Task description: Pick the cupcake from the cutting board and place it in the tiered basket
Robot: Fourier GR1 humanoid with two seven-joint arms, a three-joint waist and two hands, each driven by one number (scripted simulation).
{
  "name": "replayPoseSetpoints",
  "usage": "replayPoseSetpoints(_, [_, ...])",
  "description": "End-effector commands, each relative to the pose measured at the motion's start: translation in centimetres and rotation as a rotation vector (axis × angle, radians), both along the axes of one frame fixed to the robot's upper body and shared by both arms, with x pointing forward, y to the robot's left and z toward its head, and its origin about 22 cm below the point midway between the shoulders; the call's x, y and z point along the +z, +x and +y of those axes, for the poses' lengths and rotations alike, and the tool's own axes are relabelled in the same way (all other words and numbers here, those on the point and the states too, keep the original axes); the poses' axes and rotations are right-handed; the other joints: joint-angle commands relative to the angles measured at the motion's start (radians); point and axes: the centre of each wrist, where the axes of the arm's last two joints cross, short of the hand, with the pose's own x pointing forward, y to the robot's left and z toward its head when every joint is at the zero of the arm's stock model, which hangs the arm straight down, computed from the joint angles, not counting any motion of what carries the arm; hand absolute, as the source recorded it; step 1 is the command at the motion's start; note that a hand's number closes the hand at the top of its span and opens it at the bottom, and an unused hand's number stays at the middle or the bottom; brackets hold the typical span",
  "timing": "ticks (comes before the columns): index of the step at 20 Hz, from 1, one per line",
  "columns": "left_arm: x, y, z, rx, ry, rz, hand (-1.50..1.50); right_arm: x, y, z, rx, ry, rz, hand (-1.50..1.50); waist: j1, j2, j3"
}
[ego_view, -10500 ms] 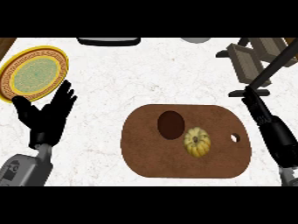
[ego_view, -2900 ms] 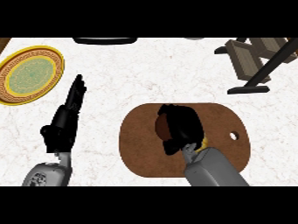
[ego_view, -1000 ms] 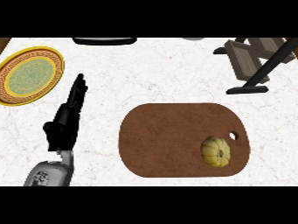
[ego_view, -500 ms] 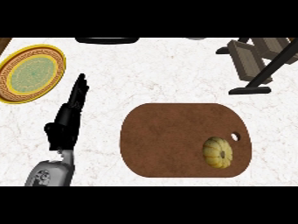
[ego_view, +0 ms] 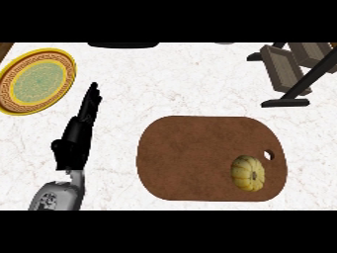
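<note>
Lying ungrasped on the cutting board (ego_view: 192, 158) is the pumpkin; the left hand (ego_view: 77, 133) rests straight-fingered.

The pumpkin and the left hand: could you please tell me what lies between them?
In the head view, only white counter and a bare stretch of the cutting board lie between the left hand and the pumpkin.

Kitchen: marble counter (ego_view: 192, 84); cutting board (ego_view: 192, 158)
</note>
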Motion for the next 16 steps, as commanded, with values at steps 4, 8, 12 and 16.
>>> replayPoseSetpoints(4, [-0.1,0.1,-1.6,0.008,0.009,-0.001,0.0,-2.3,2.6,-3.3,-0.012,-0.078,-0.019,1.5,-0.008,-0.001,0.0])
replayPoseSetpoints(8, [0.5,0.8,-0.1,-0.006,0.002,-0.005,0.0,-4.1,5.0,-4.8,-0.038,-0.089,0.001,1.5,0.008,0.004,0.0])
replayPoseSetpoints(12, [0.0,0.7,-0.3,0.001,-0.003,-0.004,0.0,-4.7,5.8,-5.2,-0.115,0.225,-0.013,-1.5,0.002,0.0,0.0])
replayPoseSetpoints(16, [0.0,0.1,0.3,-0.004,0.004,0.008,0.0,-6.2,6.5,-7.4,-0.068,0.335,-0.036,-1.5,0.006,0.0,0.001])
